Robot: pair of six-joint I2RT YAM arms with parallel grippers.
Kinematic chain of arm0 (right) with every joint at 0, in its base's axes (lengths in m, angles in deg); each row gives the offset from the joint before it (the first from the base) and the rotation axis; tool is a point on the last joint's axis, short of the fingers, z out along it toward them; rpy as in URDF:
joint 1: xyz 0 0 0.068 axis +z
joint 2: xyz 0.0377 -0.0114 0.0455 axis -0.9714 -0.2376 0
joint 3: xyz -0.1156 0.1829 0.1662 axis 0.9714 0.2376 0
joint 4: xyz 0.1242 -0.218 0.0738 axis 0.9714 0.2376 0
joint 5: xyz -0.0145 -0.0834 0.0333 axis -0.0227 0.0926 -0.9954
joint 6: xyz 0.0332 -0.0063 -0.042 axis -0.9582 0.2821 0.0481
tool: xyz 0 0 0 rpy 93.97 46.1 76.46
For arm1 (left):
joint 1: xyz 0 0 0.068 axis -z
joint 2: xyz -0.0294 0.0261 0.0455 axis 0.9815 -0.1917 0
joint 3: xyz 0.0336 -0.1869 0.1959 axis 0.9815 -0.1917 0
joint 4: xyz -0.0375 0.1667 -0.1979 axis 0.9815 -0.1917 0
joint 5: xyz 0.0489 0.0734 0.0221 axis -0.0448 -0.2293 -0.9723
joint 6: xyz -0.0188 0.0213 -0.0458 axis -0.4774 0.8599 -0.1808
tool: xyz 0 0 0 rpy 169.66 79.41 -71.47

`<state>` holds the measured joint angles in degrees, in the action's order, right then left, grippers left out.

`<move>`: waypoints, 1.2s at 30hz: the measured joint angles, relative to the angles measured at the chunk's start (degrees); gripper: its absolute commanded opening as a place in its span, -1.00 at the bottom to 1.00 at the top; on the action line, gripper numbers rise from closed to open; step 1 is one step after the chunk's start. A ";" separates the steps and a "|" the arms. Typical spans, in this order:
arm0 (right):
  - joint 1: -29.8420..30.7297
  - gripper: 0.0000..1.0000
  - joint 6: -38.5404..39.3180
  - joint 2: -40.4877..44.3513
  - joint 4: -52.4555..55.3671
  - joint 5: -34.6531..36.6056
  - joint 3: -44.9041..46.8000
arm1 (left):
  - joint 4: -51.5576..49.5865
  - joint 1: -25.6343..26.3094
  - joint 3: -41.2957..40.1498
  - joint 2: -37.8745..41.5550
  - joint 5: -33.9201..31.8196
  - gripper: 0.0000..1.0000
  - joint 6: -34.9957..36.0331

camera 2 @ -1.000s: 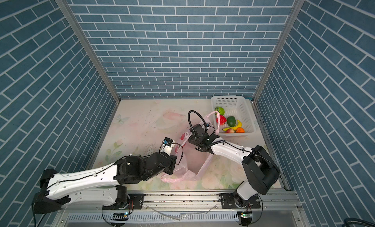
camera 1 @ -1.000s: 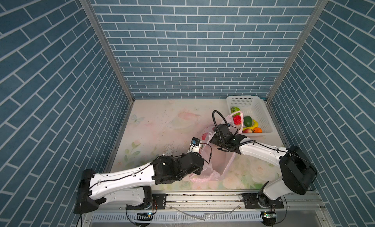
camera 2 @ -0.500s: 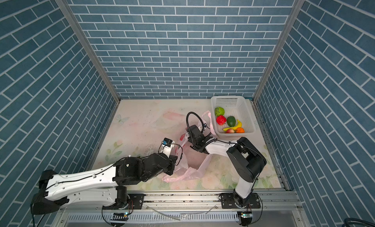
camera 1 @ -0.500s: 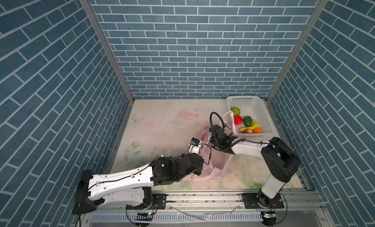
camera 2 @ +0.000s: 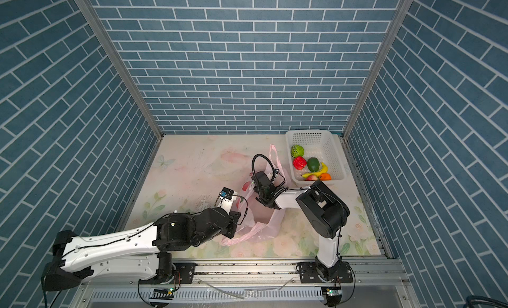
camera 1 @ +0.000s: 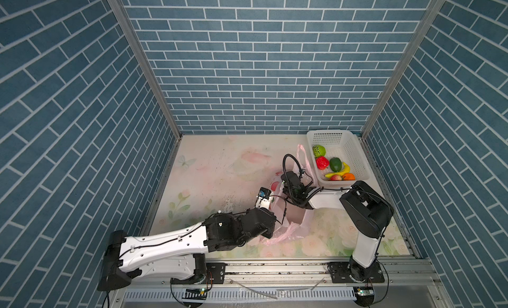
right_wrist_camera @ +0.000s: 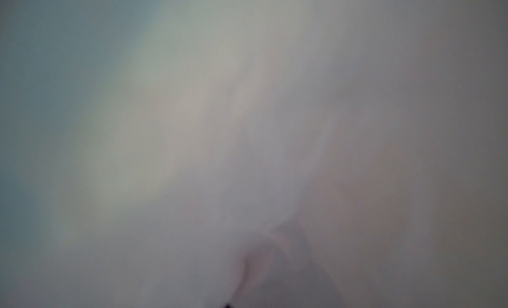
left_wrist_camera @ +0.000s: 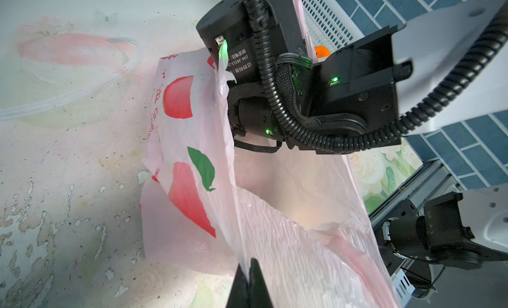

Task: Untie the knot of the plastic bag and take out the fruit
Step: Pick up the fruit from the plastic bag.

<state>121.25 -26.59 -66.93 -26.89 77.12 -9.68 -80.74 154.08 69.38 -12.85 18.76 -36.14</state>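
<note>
Left wrist view: left gripper (left_wrist_camera: pixel 248 268) pinches thin translucent pink plastic bag (left_wrist_camera: pixel 192 160); hold mouth taut. Right gripper, seemingly inside, unreadable.

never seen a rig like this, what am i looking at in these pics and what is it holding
It is a robot with two arms bolted to a rail at the table's front edge. Two pictures look down from two overhead cameras; the other two come from a camera on each wrist. The left arm has its jaws shut on the edge of a thin pink bag, holding it open. The right arm reaches into the bag; its jaws are hidden, and its wrist picture is only a blur of pale film. Toy fruit lies in a white basket at the back right.
</note>
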 measured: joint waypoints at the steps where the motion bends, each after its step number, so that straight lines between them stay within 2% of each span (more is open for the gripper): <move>1: 0.00 -0.28 0.00 0.13 -0.44 -0.04 0.33 | 0.02 0.02 -0.04 0.00 0.00 -1.00 0.00; 5: 0.00 -0.29 0.11 2.34 -0.61 -0.48 2.40 | 0.09 0.04 -0.59 0.00 -0.59 -1.00 0.02; 16: 1.60 -0.29 1.64 17.75 7.52 -2.78 5.16 | 0.15 -0.70 -1.49 -0.02 -4.17 -1.00 1.70; 30: 6.67 -0.29 3.72 29.20 28.44 -6.97 4.94 | -0.37 -2.16 -0.31 -0.94 -8.50 -1.00 3.91; 36: 8.41 -0.29 6.03 34.10 39.04 -7.74 1.75 | -1.84 -2.21 0.02 -0.98 -9.90 -1.00 3.93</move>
<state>129.66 -20.56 -32.83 12.15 69.38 -7.93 -82.57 151.88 69.40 -13.83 8.86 -32.21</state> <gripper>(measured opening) 0.580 0.044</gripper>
